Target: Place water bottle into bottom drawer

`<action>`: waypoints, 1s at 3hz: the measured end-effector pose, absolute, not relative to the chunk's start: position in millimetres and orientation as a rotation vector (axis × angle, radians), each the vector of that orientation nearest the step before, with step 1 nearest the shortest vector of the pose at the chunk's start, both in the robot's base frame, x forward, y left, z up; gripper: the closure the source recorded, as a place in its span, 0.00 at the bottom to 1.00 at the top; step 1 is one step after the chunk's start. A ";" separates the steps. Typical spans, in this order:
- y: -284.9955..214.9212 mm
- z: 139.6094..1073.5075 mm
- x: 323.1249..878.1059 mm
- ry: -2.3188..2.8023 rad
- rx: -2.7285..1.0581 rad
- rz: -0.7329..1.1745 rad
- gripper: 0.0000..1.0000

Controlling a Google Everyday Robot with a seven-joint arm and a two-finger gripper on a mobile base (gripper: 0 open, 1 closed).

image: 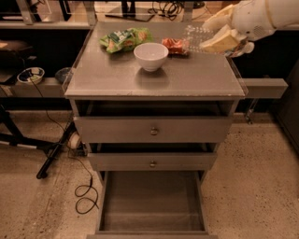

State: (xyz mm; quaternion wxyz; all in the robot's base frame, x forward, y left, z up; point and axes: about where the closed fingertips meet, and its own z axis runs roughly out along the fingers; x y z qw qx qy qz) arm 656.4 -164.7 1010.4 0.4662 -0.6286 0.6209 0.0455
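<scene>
Speckled pale flooring [247,186] spreads around a grey metal cabinet, with a loose black cable [86,192] curled on it at about 8 o'clock from the cabinet's foot and a dark stand leg [52,156] slanting across just above that. Behind, a dim shelf carries more cables [163,7] at 12 o'clock, and a low ledge [262,87] juts out at 3 o'clock.

The cabinet's top is a flat grey surface [117,79]. A white bowl [151,55] stands upright near its middle. From the bowl, a green snack bag [125,38] lies at 11 o'clock and an orange-red packet [175,45] at 1 o'clock, close beside the bowl's rim. The water bottle [194,35] is held above the surface at 2 o'clock, just beyond the packet near the back right corner; it is clear and faint against the grey.

The gripper [205,35] reaches in from 2 o'clock on a white arm [264,16], its two pale fingers [223,42] closed on the bottle's end.

Below the surface, two shallow drawers [152,130] with round knobs sit slightly forward. The bottom drawer [152,200], at 6 o'clock, is pulled well out, its plain floor showing.
</scene>
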 end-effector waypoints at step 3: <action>-164.7 989.8 654.7 1.539 -1.469 0.092 1.00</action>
